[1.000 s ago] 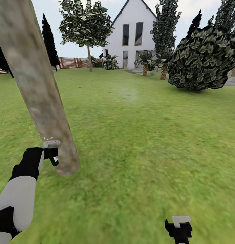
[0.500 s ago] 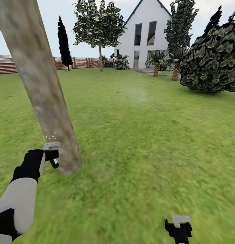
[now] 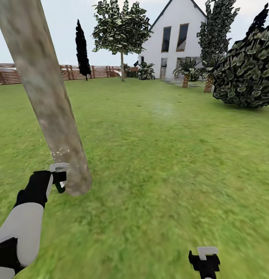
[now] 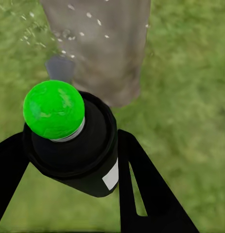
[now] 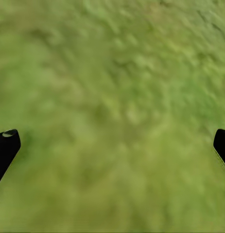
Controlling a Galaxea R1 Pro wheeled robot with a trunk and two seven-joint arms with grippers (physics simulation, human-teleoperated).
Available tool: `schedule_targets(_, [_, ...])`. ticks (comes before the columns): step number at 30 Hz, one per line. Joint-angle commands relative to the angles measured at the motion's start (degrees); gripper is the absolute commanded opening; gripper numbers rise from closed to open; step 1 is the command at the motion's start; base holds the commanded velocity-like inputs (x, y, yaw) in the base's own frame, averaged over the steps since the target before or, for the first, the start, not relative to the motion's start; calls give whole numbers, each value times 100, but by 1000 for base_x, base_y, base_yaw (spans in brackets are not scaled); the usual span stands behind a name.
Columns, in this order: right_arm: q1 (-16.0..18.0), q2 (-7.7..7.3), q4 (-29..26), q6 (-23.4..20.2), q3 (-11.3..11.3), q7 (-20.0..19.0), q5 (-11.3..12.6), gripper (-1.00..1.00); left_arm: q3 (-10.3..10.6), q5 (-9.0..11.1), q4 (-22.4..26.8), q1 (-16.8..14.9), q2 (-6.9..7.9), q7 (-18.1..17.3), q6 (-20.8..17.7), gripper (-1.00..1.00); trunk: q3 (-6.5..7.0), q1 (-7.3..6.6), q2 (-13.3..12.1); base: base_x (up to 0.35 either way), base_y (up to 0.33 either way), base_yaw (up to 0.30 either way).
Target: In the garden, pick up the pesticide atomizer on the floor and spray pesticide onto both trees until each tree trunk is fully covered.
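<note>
In the left wrist view my left gripper (image 4: pixel 68 143) is shut on the pesticide atomizer (image 4: pixel 68 145), a black bottle with a round green top (image 4: pixel 54 109). The bottle points at the foot of a thick mottled tan-grey tree trunk (image 4: pixel 100 43) flecked with white spray specks. In the head view the left gripper (image 3: pixel 59 179) sits just left of that leaning trunk (image 3: pixel 53 100), close to its base. A second tree (image 3: pixel 121 29) with a slim trunk stands far off by the fence. My right gripper (image 3: pixel 204 260) hangs low at the right, open over grass (image 5: pixel 112 145).
Green lawn (image 3: pixel 169 155) stretches ahead to a white house (image 3: pixel 177 38). A large dark bush (image 3: pixel 247 73) is at the right, short palms (image 3: pixel 185 69) stand by the house, and a brown slat fence (image 3: pixel 18 73) runs along the back left beside a dark cypress (image 3: pixel 82 46).
The whole head view has shifted right, so the camera has turned left. The left gripper stays by the trunk's base, where white specks now show a little higher.
</note>
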State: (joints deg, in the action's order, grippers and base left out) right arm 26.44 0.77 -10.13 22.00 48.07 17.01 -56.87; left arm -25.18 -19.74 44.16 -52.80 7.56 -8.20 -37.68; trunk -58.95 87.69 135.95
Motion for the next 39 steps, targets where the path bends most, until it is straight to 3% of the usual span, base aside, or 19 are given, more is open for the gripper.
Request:
schedule_targets(1, [4,2,2,15,44,18,-61,100,-18,-63,0,-1,-14,-51,-21,-100,-5,1,2,169,-252,245])
schedule_targets(17, [4,2,2,15,44,21,-60,100,-15,-89,-28,23,-9,-40,-21,-100,-5,1,2,135,-232,72])
schedule_targets(22, [5,2,2,15,44,22,-61,100,-276,-102,-37,32,47,28,-12,-100,-5,1,2,120,-244,275])
schedule_targets(25, [2,2,2,15,44,21,-61,100,-273,-89,-39,131,13,343,3,-100,-5,1,2,202,-85,277])
schedule_targets(39, [2,2,2,15,44,9,-59,100,-260,-65,-250,164,-31,380,39,-100,-5,1,2,43,-201,72])
